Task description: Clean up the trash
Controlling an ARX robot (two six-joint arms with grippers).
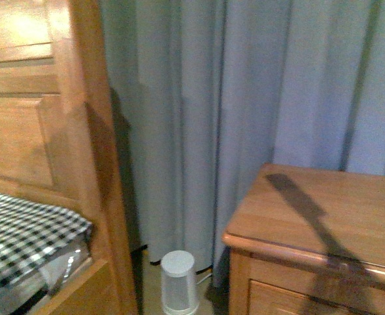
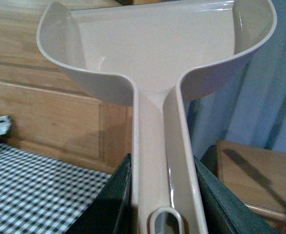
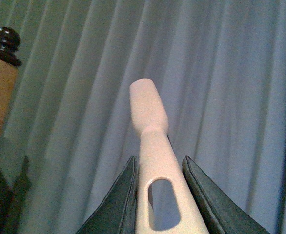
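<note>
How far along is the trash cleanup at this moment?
Done: both tools are picked up. In hand: left jaws shut on the dustpan by its handle, right jaws shut on a beige tool handle, its working end out of view. Left: the dustpan looks empty and no trash is clearly visible, so collecting remains.

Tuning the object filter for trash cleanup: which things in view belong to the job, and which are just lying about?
Job: dustpan in left gripper; beige handle in right gripper. No trash wad clearly in view.
Lying about: nightstand, white cylinder, checked bedding, headboard, curtain.
</note>
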